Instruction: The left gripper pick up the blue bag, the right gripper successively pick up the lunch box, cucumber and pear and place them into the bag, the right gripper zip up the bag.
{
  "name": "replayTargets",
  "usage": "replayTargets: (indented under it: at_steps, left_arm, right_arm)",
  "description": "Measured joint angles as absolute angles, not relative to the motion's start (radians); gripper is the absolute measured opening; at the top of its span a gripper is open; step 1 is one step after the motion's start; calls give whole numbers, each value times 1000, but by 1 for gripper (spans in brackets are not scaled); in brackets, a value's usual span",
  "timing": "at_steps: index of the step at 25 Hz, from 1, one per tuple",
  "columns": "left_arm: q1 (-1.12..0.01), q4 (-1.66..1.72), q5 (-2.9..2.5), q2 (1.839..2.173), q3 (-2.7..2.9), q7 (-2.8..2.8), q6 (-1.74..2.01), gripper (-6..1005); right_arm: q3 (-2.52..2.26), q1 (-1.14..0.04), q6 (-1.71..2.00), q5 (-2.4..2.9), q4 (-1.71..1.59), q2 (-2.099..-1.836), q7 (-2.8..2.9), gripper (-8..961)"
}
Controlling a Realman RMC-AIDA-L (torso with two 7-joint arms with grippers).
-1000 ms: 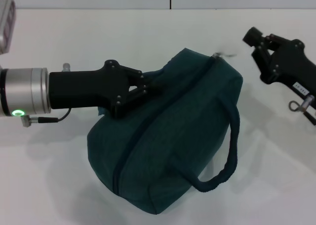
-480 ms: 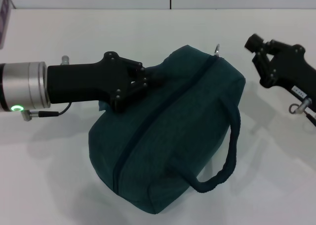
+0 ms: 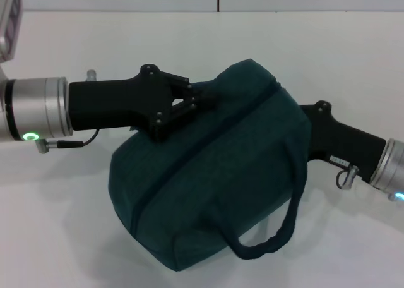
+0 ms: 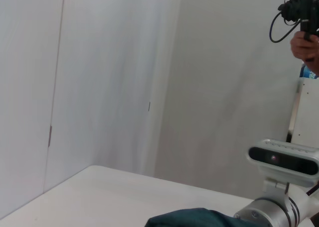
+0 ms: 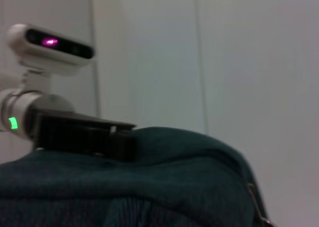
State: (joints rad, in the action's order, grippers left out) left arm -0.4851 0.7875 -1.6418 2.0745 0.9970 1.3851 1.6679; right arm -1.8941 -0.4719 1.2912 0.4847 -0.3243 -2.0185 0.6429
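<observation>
Teal-blue soft fabric bag (image 3: 208, 174) on white table (image 3: 76, 225), zipper looks shut. Left gripper (image 3: 201, 100) clamped on bag top; right gripper (image 3: 303, 114) at zipper end, fingers hidden. Zipping step; next, check closure.

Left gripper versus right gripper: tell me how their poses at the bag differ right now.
The left gripper is clamped on the top fabric of the blue bag, fingers in plain sight; the right gripper is tucked behind the bag's far end, fingertips hidden. The left reaches in from the robot's left, the right from its right. Both are black claws at the bag.
</observation>
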Motion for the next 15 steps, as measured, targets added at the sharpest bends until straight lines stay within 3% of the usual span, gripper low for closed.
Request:
replayTargets:
  at_steps: [8, 15]
  left_arm:
    - [-480, 774, -1637, 2075, 997, 1382, 1666, 89]
    - [-482, 771, -1637, 2076, 997, 1381, 1661, 94]
  right_arm:
    - [-1850, -457, 1302, 494, -320, -2015, 638, 35]
    - [-1808, -445, 1291, 494, -313, -2015, 635, 142]
